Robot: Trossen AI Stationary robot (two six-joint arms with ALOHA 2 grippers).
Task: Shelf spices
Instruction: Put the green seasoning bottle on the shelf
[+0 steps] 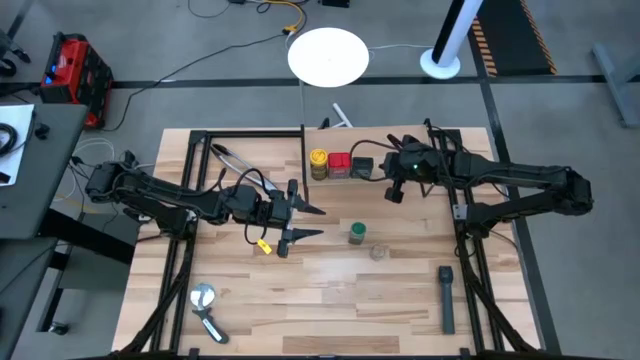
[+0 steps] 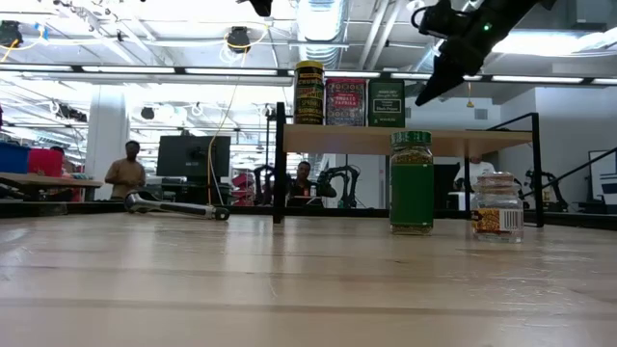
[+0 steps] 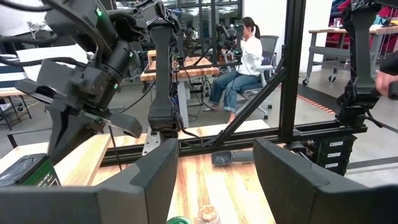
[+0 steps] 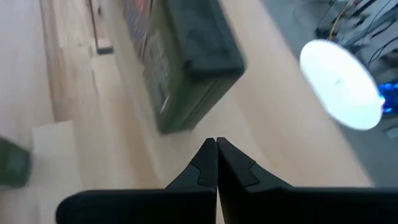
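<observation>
While the right gripper (image 4: 216, 144) is hovering with fingers pressed together beside the grey tin (image 4: 186, 62) on the shelf (image 2: 405, 141), it is risking a knock — the left gripper (image 1: 303, 222) is waiting wide open near the green-lidded jar (image 1: 357, 233).

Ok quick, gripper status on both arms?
Left gripper: open, empty, over the table left of the green-lidded jar.
Right gripper: shut, empty, above the shelf beside the dark grey tin.
</observation>
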